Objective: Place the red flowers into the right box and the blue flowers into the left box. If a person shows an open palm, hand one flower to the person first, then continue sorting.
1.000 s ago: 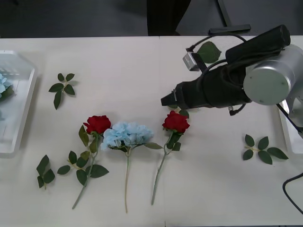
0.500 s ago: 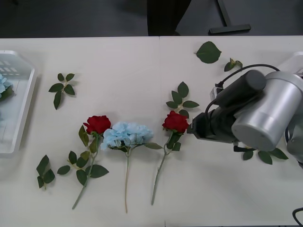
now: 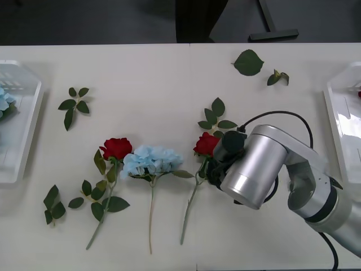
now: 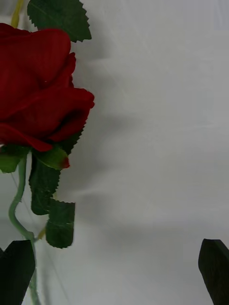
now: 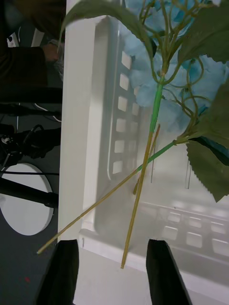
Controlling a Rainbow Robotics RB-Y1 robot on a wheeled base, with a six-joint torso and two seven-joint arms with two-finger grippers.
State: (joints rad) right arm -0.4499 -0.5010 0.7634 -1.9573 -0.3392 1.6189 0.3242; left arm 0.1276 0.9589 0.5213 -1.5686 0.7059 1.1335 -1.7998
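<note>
Two red flowers lie on the table, one on the left (image 3: 117, 148) and one on the right (image 3: 206, 144), with a blue flower (image 3: 151, 160) between them. My right arm (image 3: 254, 166) hangs low over the right rose, hiding part of it. In the right wrist view my right gripper (image 4: 114, 274) is open, and the rose bloom (image 4: 38, 95) lies just ahead of the fingertips, off to one side. My left gripper (image 5: 112, 274) is open over the slotted left box (image 5: 119, 143), where blue flowers (image 5: 191, 71) lie. The right box (image 3: 340, 121) sits at the table's right edge.
Loose green leaf sprigs lie scattered: back left (image 3: 75, 103), front left (image 3: 53, 203), behind the right rose (image 3: 217, 117), and back right (image 3: 248, 62). The left box (image 3: 20, 121) stands at the left edge. A cable (image 3: 279, 116) loops over my right arm.
My right arm has swung from the back of the table forward and down, and its gripper now sits right at the right rose. The flowers have not moved.
</note>
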